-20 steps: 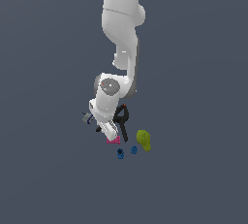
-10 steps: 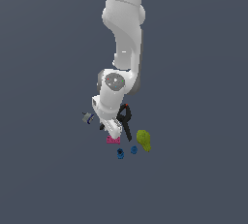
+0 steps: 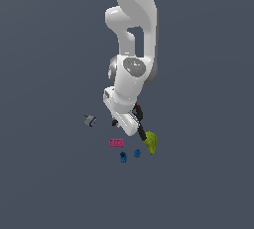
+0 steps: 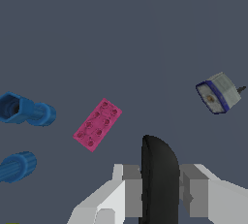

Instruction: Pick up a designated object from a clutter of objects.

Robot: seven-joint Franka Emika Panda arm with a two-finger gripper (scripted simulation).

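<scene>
The designated object, a black spring clamp [image 3: 141, 129] with a small red tip, hangs slanted below the white hand in the exterior view, its lower end close to the yellow-green lump [image 3: 151, 143]. My gripper [image 3: 132, 123] is shut on it. In the wrist view one black handle of the clamp [image 4: 159, 167] stands upright between the two grey fingers [image 4: 129, 191] of my gripper [image 4: 160, 194]. The rest of the clutter of objects lies below: a pink flat brick [image 4: 97, 123], two blue pieces [image 4: 26, 110] [image 4: 17, 166] and a grey-blue piece [image 4: 218, 92].
In the exterior view the pink brick [image 3: 116, 143] and the two blue pieces [image 3: 123, 157] [image 3: 137, 152] lie under the hand. The grey-blue piece [image 3: 90, 120] sits apart toward the exterior view's left. The floor is plain dark grey.
The arm has swung toward the exterior view's right, and the clamp has gone with the gripper. The grey-blue piece, earlier just left of the hand, now shows on its own.
</scene>
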